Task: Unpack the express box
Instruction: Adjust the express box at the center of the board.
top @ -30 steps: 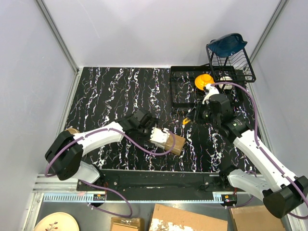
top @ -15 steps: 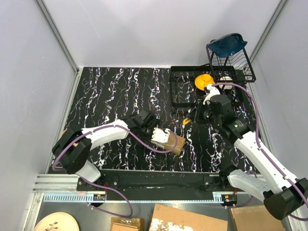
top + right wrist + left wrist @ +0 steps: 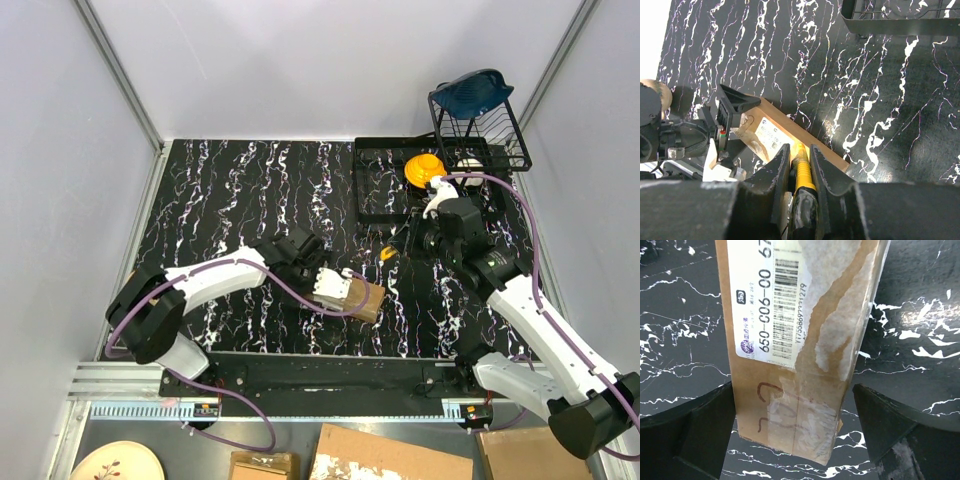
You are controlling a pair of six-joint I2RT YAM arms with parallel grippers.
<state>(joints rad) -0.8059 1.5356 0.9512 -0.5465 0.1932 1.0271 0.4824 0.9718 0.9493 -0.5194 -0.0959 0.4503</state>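
L tool (image 3: pixel 794 432) has jaws wide, one finger each side of the small brown cardboard express box w/ clear tape & white label (image 3: pixel 360 296). It's astride the box's end, not pinching yet as far as I can see. Box lies flat, front-centre on the black white-veined worktop (image 3: pixel 230 190), and looks shut. R tool (image 3: pixel 800 172) hangs off to the right, jaws narrow, clamped on the yellow-and-black utility knife (image 3: pixel 387 252), tip aimed toward the box. Reads as prep for the cut. Next, prob.: L closes to pin the box, then R brings the blade onto the tape seam, shallow, clear of L's fingers.
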